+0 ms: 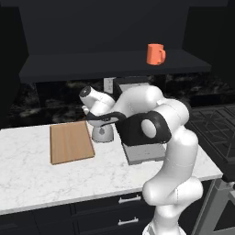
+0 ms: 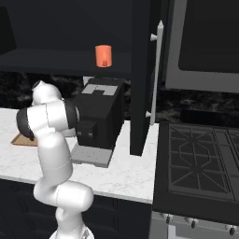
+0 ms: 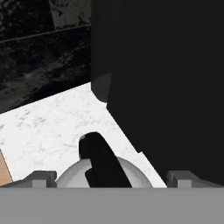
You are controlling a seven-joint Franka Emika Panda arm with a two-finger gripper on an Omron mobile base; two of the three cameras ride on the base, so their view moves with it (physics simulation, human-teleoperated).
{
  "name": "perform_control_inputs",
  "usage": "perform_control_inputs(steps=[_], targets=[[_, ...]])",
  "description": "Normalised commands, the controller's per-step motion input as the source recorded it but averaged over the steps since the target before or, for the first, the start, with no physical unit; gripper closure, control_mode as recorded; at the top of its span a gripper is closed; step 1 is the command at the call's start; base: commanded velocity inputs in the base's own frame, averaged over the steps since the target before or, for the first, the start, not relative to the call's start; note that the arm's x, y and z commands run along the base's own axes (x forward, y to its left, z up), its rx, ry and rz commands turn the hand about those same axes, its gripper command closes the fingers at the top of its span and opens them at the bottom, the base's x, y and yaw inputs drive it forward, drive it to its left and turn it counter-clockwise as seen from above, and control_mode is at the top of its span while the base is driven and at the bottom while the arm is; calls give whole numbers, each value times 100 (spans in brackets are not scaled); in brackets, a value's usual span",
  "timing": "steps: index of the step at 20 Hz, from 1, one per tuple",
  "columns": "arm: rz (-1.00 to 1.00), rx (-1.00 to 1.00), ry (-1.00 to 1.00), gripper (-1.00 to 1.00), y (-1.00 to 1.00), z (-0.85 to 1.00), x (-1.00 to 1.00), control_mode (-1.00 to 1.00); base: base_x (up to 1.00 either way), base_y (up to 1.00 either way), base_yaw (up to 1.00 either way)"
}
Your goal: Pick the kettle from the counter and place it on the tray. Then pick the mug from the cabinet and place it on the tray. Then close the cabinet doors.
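The small silver-grey kettle [image 1: 103, 134] stands on the marble counter [image 1: 27, 183] between the tan wooden tray [image 1: 70, 142] and the coffee machine. My gripper [image 1: 103, 121] hangs right over it, open. In the hand view the fingertips [image 3: 42, 176] straddle the kettle's dome [image 3: 70, 175] and its black top handle [image 3: 99, 158], without closing on them. The orange mug [image 1: 155, 54] stands on the dark shelf of the upper cabinet [image 1: 114, 60], also the mug [image 2: 103, 56] from the right. One cabinet door [image 2: 140, 79] stands open, edge-on, with its silver bar handle [image 2: 157, 70].
The big black coffee machine [image 2: 100, 116] on its grey base plate [image 1: 144, 154] stands close to the right of the kettle. A stove [image 2: 200, 158] lies past the counter's right end. Dark drawers [image 1: 128, 199] run below. A sliver of the tray [image 2: 22, 140] shows behind my arm.
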Motion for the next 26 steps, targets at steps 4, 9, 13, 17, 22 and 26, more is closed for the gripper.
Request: perform_control_inputs(steps=[4, 9, 13, 17, 22, 26], targets=[[-6, -1, 5, -100, 4, -29, 9, -100, 0, 0, 0], [-9, -2, 11, 100, 8, -45, 0, -100, 0, 0, 0], [-11, 0, 10, 100, 0, -57, 0, -100, 0, 0, 0], [-11, 0, 2, 100, 0, -65, -5, -100, 0, 0, 0], [-9, 0, 0, 100, 1, -69, -28, -100, 0, 0, 0], [-7, 0, 0, 100, 3, -63, -38, -100, 0, 0, 0]])
